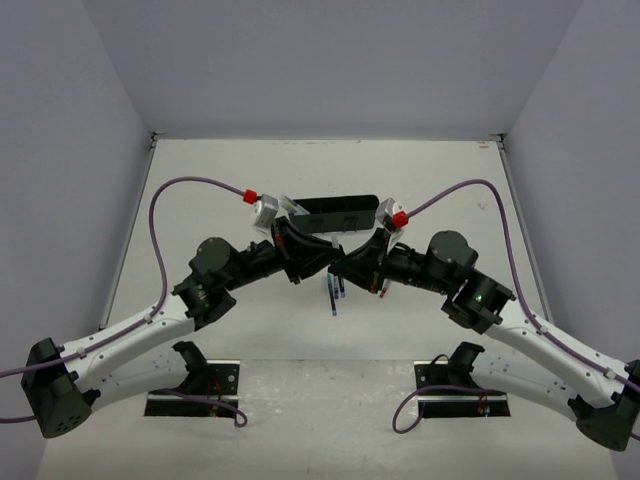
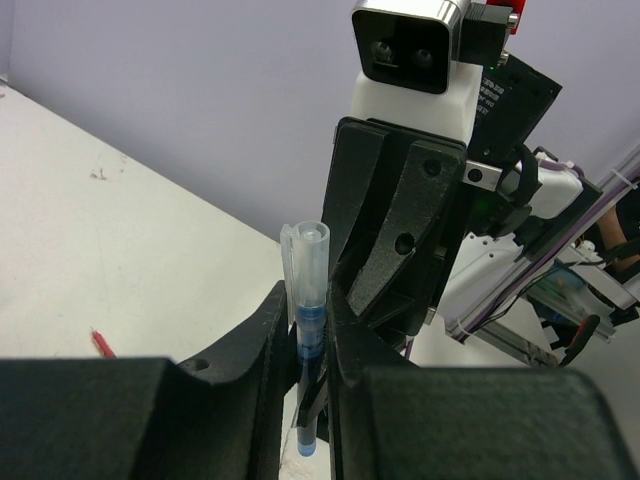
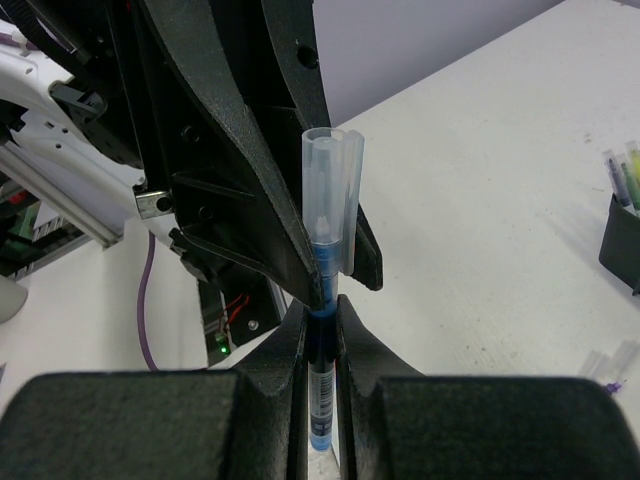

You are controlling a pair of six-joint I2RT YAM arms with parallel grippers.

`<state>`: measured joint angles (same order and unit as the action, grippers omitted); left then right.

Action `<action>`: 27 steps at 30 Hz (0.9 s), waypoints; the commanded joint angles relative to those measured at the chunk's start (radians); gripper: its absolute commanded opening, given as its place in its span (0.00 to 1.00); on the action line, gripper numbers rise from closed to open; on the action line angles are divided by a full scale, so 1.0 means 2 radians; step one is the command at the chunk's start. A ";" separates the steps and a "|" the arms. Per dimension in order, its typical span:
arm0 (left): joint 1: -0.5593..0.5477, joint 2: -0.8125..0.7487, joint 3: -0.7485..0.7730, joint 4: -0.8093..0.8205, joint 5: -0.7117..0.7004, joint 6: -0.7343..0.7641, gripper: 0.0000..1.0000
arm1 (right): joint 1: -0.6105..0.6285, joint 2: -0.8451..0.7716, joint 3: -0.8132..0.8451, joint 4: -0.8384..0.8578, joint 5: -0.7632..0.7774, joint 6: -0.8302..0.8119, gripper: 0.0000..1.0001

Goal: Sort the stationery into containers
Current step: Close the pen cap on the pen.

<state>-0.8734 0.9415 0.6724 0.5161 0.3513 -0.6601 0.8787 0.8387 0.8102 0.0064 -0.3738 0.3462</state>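
Observation:
A blue pen (image 2: 307, 270) with a clear cap stands upright between my two grippers, which meet nose to nose over the middle of the table. My left gripper (image 2: 310, 300) is shut on its barrel just below the cap. My right gripper (image 3: 320, 318) is shut on the same blue pen (image 3: 324, 225) lower down, with the left gripper's fingers (image 3: 285, 235) clasping it just above. The black tray (image 1: 335, 212) lies just behind the two grippers. Its corner (image 3: 618, 245) holds yellow-green pens (image 3: 625, 180). Three pens (image 1: 337, 292) lie on the table below the grippers.
A red pen (image 2: 103, 343) lies on the table to the right of my left fingers. Clear pen parts (image 3: 610, 362) rest near the tray's corner. The right wrist camera housing (image 2: 405, 45) looms close in front of the left gripper. White walls border the table.

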 commanded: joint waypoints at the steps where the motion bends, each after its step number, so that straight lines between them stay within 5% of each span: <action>1: 0.000 0.012 -0.009 -0.009 0.028 0.013 0.00 | 0.002 -0.004 0.038 0.044 -0.005 -0.007 0.00; 6: 0.000 0.009 -0.012 0.001 0.035 0.011 0.00 | 0.002 -0.009 0.031 0.048 0.001 -0.006 0.00; 15: 0.000 -0.027 0.005 -0.019 -0.024 0.016 0.00 | 0.002 -0.014 -0.015 0.068 0.001 0.000 0.30; 27: 0.000 -0.031 0.018 -0.022 -0.045 0.017 0.00 | 0.002 -0.012 -0.037 0.076 -0.034 0.011 0.42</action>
<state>-0.8719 0.8820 0.6712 0.4609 0.2808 -0.6500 0.8805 0.8168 0.7449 0.1047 -0.3882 0.3585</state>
